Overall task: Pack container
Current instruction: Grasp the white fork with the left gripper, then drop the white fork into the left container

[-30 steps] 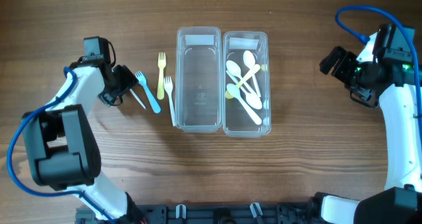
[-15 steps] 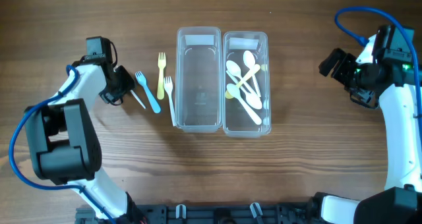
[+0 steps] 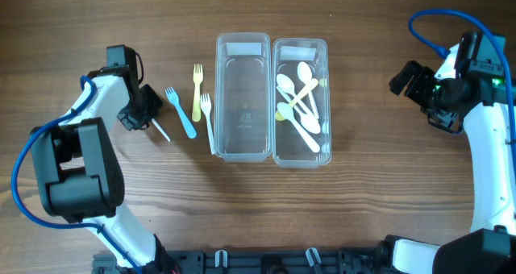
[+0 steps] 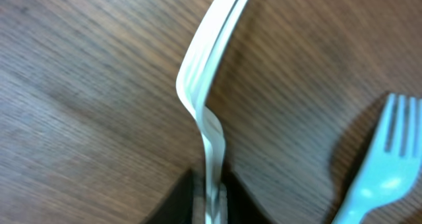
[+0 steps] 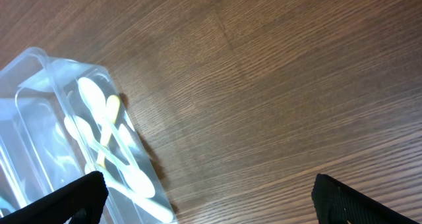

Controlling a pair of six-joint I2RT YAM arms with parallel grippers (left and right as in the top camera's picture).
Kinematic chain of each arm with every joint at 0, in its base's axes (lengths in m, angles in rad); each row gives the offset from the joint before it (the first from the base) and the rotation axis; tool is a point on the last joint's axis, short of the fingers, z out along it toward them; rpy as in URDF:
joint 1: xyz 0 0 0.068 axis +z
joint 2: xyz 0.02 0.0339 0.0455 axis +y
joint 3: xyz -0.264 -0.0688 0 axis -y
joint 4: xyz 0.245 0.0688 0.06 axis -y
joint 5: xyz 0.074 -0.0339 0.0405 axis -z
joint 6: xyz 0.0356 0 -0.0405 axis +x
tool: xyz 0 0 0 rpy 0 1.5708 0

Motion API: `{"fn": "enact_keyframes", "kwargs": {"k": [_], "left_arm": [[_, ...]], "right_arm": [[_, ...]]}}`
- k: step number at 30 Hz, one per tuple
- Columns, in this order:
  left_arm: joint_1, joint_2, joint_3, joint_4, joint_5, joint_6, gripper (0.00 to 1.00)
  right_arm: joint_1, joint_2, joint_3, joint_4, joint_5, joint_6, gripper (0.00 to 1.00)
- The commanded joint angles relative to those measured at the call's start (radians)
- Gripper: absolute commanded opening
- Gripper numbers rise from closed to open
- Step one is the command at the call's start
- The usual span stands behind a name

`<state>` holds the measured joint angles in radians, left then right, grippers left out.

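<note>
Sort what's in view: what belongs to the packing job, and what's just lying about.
Belongs to the job: empty container, spoon container, blue fork, yellow fork, white fork, white utensil pinched in the left gripper.

Just lying about: nothing visible apart from the wooden table itself.

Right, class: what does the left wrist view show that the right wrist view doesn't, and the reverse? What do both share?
Only the left wrist view: the left pincer shut on a thin white plastic utensil, with a light blue plastic fork beside it. Only the right wrist view: the open right pincer and a clear plastic container holding pale plastic spoons. Both: the brown wooden table.
</note>
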<state>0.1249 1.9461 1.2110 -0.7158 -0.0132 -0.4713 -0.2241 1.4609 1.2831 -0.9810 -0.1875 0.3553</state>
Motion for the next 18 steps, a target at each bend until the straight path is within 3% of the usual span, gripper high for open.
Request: {"fn": "enact_keyframes", "kwargs": {"k": [1,6,10,12,18], "left_arm": [[-0.006,0.056,-0.032,-0.013,0.004,0.009,0.04],[-0.006,0.026,0.049,-0.09,0.112,0.053,0.04],[-0.033,-0.024,0.259,-0.268,0.251,0.092,0.04],[-0.134,-0.079,0.426,-0.356,0.263,0.151,0.04],[-0.342,-0.127,0.48,-0.33,0.229,0.178,0.04]], "right_arm": [[0.0,0.015,-0.003,-0.003,-0.017,0.013,1.0],[0.0,0.015,-0.003,-0.004,-0.017,0.013,1.0],[0.0,0.015,-0.003,-0.003,-0.017,0.013,1.0],[0.0,0.015,-0.003,0.001,-0.016,0.013,1.0],[0.0,0.015,-0.003,0.001,-0.016,0.013,1.0]]}}
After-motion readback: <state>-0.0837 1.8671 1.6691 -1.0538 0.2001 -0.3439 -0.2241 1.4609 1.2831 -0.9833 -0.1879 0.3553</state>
